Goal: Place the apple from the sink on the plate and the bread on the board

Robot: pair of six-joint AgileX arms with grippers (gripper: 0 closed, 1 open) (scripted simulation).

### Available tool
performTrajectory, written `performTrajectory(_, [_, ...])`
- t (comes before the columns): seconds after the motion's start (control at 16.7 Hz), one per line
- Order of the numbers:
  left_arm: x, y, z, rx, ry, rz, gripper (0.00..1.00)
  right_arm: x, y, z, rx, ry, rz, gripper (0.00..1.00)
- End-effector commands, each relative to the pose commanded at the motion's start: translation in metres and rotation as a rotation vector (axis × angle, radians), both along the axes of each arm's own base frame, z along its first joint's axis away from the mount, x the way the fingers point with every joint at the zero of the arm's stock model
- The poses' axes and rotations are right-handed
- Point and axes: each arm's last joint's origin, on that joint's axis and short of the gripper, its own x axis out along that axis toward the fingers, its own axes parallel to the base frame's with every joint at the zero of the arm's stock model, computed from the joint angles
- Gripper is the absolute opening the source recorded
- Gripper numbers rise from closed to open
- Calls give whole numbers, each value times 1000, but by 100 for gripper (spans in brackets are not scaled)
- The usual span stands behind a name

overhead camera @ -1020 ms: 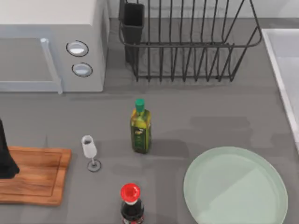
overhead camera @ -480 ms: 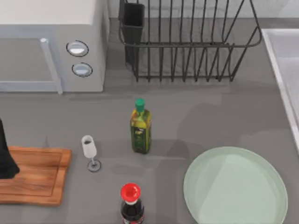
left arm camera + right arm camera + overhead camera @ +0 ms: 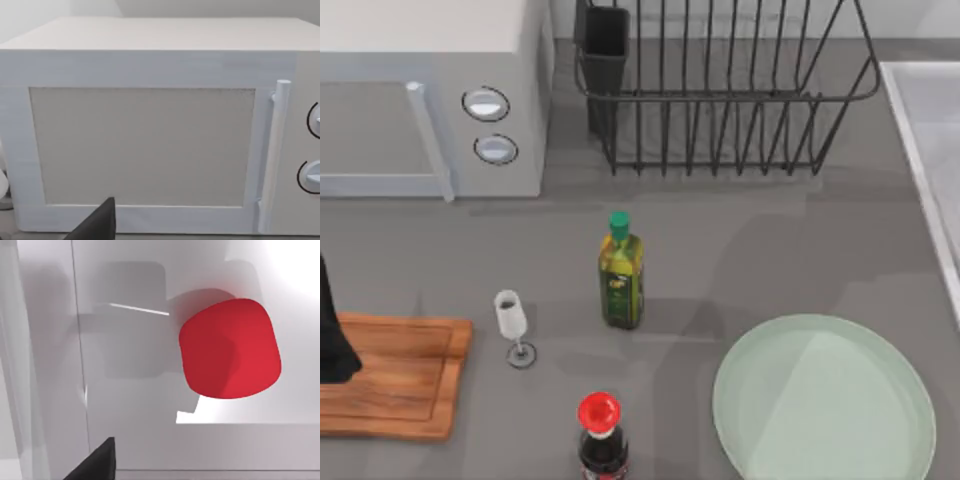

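Red and round, the apple (image 3: 229,348) sits on the pale floor of the sink (image 3: 130,440) in the right wrist view, casting a soft shadow beside it. One dark finger (image 3: 95,462) of the right gripper pokes into the edge of that view, clear of the fruit; how wide the jaws stand, I cannot tell. From above, the sink's raised rim (image 3: 918,150) runs down the right edge of the tabletop (image 3: 760,255), and just left of it, toward the near edge, lies the big pale green plate (image 3: 823,399), bare on top.

Moving left: a green-capped oil bottle (image 3: 620,272) stands upright near the middle, a dark bottle with a red cap (image 3: 601,436) stands nearer the front edge, and a small wine glass (image 3: 512,326) stands upright between the oil bottle and the wooden board (image 3: 395,375). The board lies at the left front with nothing on its visible wood but the left arm (image 3: 332,335), a dark shape over its left end. Its wrist view looks straight at the microwave (image 3: 145,130), door shut, handle on one side, 2 knobs at the picture's edge; 1 dark finger (image 3: 97,225) shows there too, and again I cannot tell how the jaws stand. At the back, the microwave (image 3: 430,100) fills the left corner and a black wire dish rack (image 3: 720,90) stands beside it.
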Motion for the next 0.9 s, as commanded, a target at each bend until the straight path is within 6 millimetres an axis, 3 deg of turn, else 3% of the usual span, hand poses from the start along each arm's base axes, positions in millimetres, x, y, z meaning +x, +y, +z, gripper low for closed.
performTrajectory(0.18, [0, 0, 0, 0, 0, 0, 100, 2, -1, -23, 1, 3, -1, 100])
performTrajectory(0.54, [0, 0, 0, 0, 0, 0, 100, 1, -2, -95, -1, -5, -4, 100])
performTrajectory(0.84, [0, 0, 0, 0, 0, 0, 100, 0, -2, -102, 0, 0, -5, 100])
performTrajectory(0.9, [0, 0, 0, 0, 0, 0, 100, 0, -2, -102, 0, 0, -5, 92])
